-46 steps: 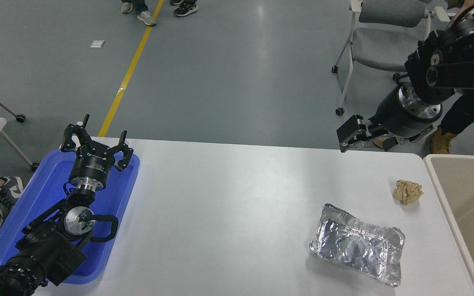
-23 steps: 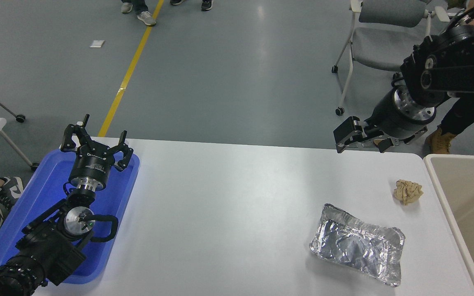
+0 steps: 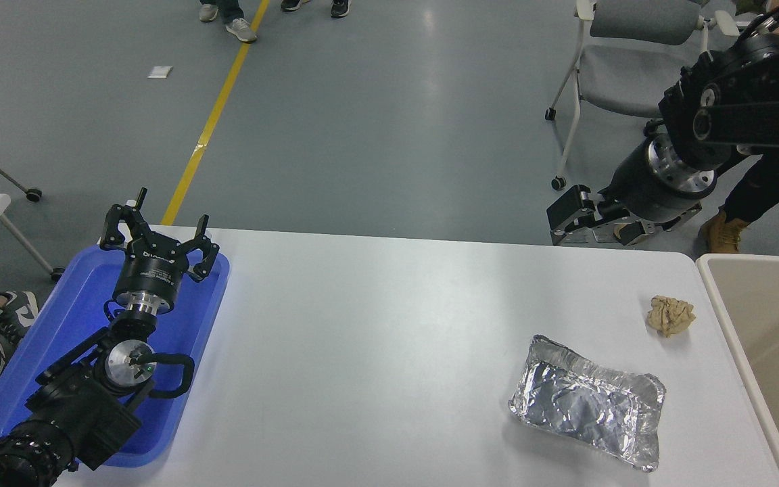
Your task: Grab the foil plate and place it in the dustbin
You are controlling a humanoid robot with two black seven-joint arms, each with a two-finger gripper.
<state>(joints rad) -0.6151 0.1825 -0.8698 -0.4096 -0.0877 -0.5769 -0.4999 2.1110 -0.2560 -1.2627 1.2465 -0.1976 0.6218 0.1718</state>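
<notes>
— Grey floor with a yellow line behind, white table [image 3: 376, 352] in front. Where's the plate?

— I see the foil plate [image 3: 587, 400] lying flat near the table's front right corner, crinkled shiny silver, roughly rectangular with a dented raised rim. Its long axis runs diagonally, from upper left down toward the lower right, open side up.

— What's around it?

— A small crumpled tan paper ball [image 3: 671, 315] sits apart from it, farther back, close to the table's right edge. The beige dustbin [image 3: 721, 297], thick rounded rim and smooth inside, stands just beside that edge. On the plate's left I have a wide stretch of bare tabletop.

— And my arms?

— My right gripper [image 3: 565, 220] hangs above the table's far edge, well apart from the plate, pointing mostly down; I can't tell whether its fingers are spread or closed. My left gripper [image 3: 157, 235] is parked over the blue tray [image 3: 58, 338] at the lower left, fingers spread, holding nothing.
</notes>
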